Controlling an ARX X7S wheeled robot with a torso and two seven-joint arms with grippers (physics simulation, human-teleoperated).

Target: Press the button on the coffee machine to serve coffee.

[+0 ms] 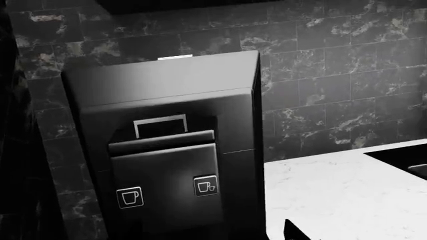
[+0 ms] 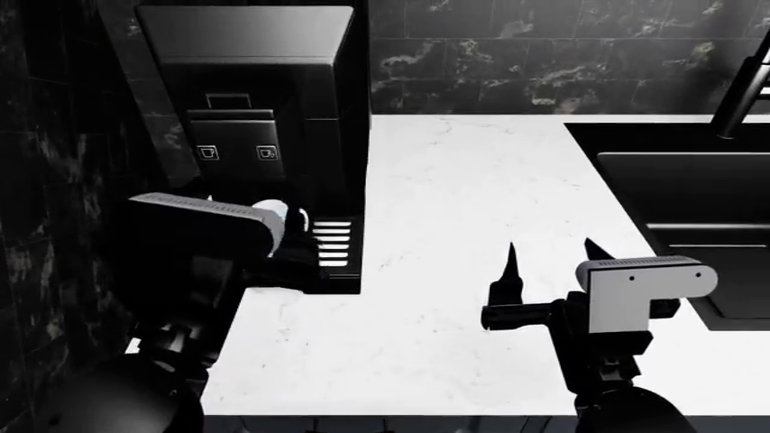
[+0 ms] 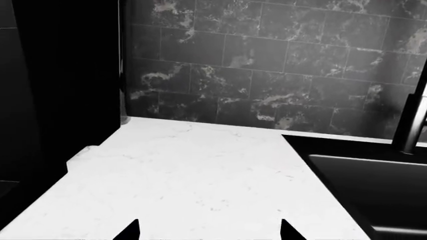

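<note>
The coffee machine (image 2: 259, 81) is a tall black box at the back left of the white counter. Its slotted drip tray (image 2: 337, 244) lies in front of it. Two white-outlined square cup icons (image 2: 209, 152) (image 2: 267, 152) sit on its front panel, and the left wrist view shows them close up (image 1: 129, 197) (image 1: 206, 185). My left gripper (image 1: 210, 234) faces that panel from a short distance. One fingertip (image 1: 291, 231) shows, set wide; the other is lost against the black machine. My right gripper (image 2: 550, 253) is open and empty over the counter, right of the machine.
A white rounded object (image 2: 274, 215), perhaps a cup, sits on the drip tray behind my left wrist. A black sink (image 2: 686, 207) with a faucet (image 2: 746, 90) fills the counter's right side. A dark marble tiled wall (image 3: 267, 75) stands behind.
</note>
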